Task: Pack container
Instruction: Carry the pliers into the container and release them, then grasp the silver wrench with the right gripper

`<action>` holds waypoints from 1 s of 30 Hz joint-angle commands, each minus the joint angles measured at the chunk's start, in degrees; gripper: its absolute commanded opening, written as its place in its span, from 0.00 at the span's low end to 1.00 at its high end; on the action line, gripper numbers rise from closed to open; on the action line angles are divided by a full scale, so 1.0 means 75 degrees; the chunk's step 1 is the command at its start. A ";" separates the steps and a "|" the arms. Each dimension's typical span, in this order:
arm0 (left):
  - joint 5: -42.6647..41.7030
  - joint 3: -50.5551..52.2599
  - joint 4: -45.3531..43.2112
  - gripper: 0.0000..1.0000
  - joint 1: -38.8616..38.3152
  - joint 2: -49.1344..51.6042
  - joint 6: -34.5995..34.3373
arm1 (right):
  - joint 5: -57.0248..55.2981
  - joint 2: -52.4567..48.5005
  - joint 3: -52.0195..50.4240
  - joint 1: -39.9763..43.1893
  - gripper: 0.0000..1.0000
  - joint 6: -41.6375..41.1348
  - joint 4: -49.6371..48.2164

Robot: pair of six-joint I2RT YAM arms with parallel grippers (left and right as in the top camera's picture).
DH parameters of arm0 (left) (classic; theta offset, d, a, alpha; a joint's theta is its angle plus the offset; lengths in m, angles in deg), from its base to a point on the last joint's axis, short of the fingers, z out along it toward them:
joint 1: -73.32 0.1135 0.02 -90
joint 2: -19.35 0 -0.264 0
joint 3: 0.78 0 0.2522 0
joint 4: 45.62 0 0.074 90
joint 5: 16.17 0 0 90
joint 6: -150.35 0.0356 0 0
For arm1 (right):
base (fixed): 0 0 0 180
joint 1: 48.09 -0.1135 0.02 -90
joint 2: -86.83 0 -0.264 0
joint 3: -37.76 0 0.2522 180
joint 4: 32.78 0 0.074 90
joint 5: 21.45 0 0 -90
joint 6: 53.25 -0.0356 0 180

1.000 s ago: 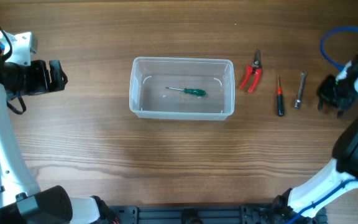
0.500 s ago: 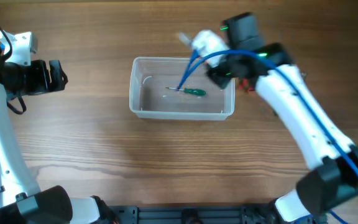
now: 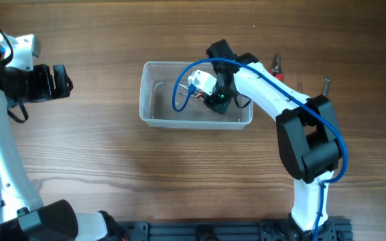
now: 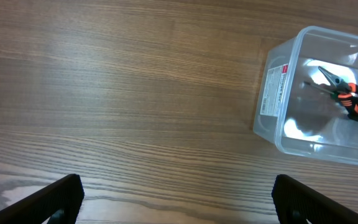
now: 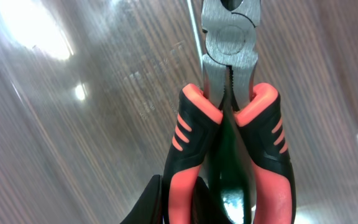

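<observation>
The container (image 3: 179,64) is a clear plastic tub at mid-table, also in the left wrist view (image 4: 272,134). My right gripper (image 3: 217,99) reaches down inside it. In the right wrist view it (image 5: 178,202) is shut on one of the red-and-black handles of a pair of pliers (image 5: 229,53), nose pointing away, just above the tub's floor (image 5: 73,93). A green screwdriver (image 5: 232,168) lies under the pliers. The left wrist view shows the pliers (image 4: 350,94) inside the tub. My left gripper (image 3: 59,82) (image 4: 179,208) is open and empty, well left of the tub.
A dark tip with a bit of red (image 3: 278,67) shows behind the right arm, right of the tub. A metal bit (image 3: 326,83) lies further right. The right arm and its blue cable (image 3: 179,94) cross the tub's right half.
The right arm swung in from the far right of the table, passed over the tub's far rim and now reaches down inside it with the pliers. The left arm has not moved.
</observation>
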 commanded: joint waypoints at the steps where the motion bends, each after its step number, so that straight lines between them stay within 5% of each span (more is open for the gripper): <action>1: -0.0131 0.0023 0.0003 1.00 0.0012 0.0015 0.0146 | 0.0195 0.0050 0.0064 0.0012 0.25 0.0143 -0.0105; 2: -0.0131 0.0023 0.0003 1.00 0.0012 0.0015 0.0146 | 0.0087 0.0055 0.0073 0.0012 0.53 0.0117 -0.0038; 4: -0.0131 0.0023 0.0003 1.00 0.0012 0.0015 0.0149 | -0.0376 0.0201 0.0163 0.0012 0.63 -0.0265 0.0184; 11: -0.0131 0.0023 0.0003 1.00 0.0012 0.0015 0.0149 | -0.0793 0.1798 0.0997 0.0230 0.66 -0.1239 0.0411; 14: -0.0131 0.0023 0.0003 1.00 0.0012 0.0015 0.0149 | -0.1355 0.2862 0.1218 0.0772 0.68 -0.2626 0.0108; 17: -0.0131 0.0023 0.0003 1.00 0.0012 0.0015 0.0149 | -0.2515 0.3558 0.1218 0.1935 0.83 -0.4779 0.0105; 21: -0.0131 0.0023 0.0003 1.00 0.0012 0.0015 0.0149 | -0.2468 0.3465 0.1151 0.3625 0.82 -0.6143 0.0877; 30: -0.0131 0.0023 0.0006 1.00 0.0012 0.0015 0.0146 | -0.1839 0.2090 -0.0041 0.5802 0.82 -0.6100 0.1137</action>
